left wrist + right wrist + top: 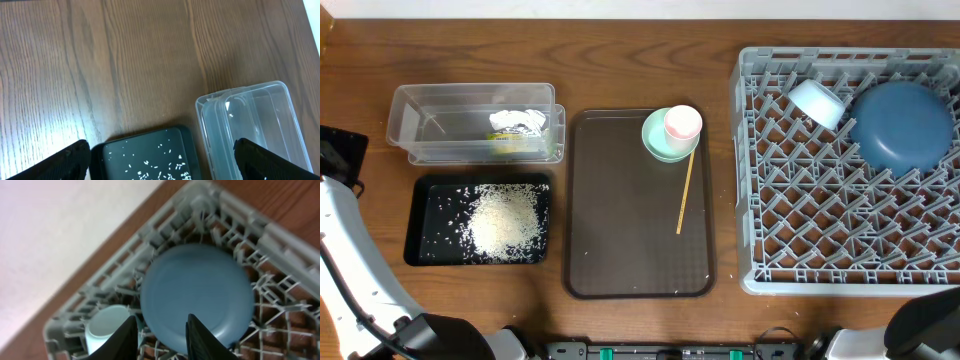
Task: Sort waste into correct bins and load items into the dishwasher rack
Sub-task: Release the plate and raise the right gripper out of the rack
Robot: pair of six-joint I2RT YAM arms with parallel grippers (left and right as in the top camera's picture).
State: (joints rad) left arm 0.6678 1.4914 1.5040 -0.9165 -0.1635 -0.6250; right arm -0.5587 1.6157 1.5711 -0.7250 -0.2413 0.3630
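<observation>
We find the heap of rice (505, 220) lying in the black tray (418, 240), with loose grains scattered over the tray floor around it. The crumpled wrapper (518, 124) lies inside the clear tub (415, 118), which stands just beside the black tray, on its far side.

The dark-blue dish (902, 125) rests in a far corner of the dishwasher rack (840, 230), tilted among the pegs. The light-blue bowl (817, 102) lies tipped on its side just beside it. The pale-pink cup (683, 123) sits inside the mint-green bowl (660, 140), which stands at the far right corner of the brown serving tray (620, 220). The wooden stick (686, 195) lies on that tray, one end by the bowl.

In its wrist view the left gripper (161, 147) hangs over one end of the black tray and the tub. Its jaws are spread wide with nothing between them. The right gripper (162, 322) points towards the dish in the rack from off to the side. Its jaws are parted by a narrower gap and grasp nothing.
</observation>
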